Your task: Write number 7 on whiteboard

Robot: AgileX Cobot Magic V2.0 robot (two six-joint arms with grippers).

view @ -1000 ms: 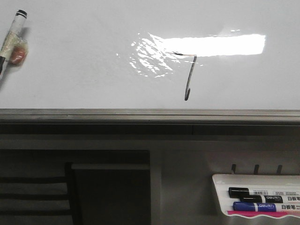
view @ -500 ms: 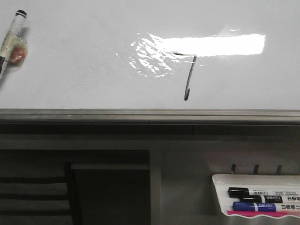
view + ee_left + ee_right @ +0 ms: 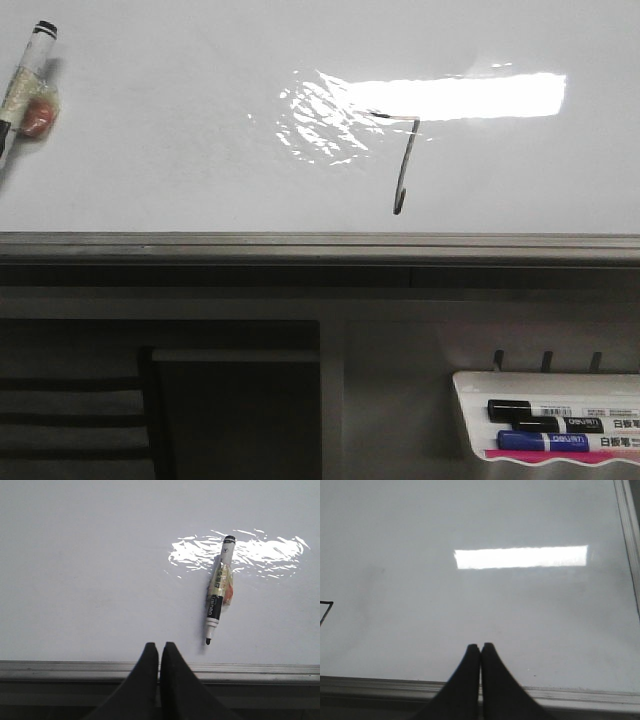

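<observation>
The whiteboard (image 3: 180, 150) lies flat with a grey edge rail and bright glare. The number 7 (image 3: 404, 165) is drawn in thin black line right of the board's middle; a corner of it shows in the right wrist view (image 3: 325, 611). A black marker with tape round its body (image 3: 25, 80) lies uncapped on the board at the far left; it also shows in the left wrist view (image 3: 218, 596). My left gripper (image 3: 159, 646) is shut and empty over the rail, apart from the marker. My right gripper (image 3: 480, 647) is shut and empty over the board's edge (image 3: 570, 692).
A white marker tray (image 3: 545, 420) below the board at the right holds two black markers and a blue one. A dark chair back (image 3: 80, 400) stands below the board at the left. The board's side rail (image 3: 629, 540) shows in the right wrist view.
</observation>
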